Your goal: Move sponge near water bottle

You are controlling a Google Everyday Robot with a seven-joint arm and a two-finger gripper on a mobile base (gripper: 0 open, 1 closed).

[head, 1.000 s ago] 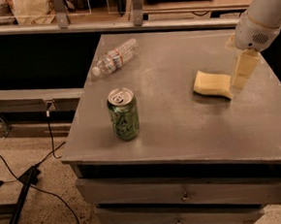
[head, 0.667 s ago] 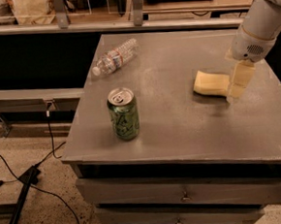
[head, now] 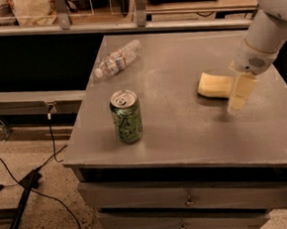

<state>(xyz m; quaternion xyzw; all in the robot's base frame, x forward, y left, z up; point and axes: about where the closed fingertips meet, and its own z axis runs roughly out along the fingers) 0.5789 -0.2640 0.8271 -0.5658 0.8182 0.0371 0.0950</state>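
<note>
The soft, pale yellow sponge [head: 213,85] lies flat on the right side of the surface [head: 184,133], with the claw [head: 237,99] just beside its right end. The clear water bottle [head: 118,59] lies on its side at the back left, well apart.

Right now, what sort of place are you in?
Likely a lab or office workroom: a grey cabinet with drawers, cables on a speckled floor, and a cluttered shelf behind. The gripper hangs just beside the sponge.
</note>
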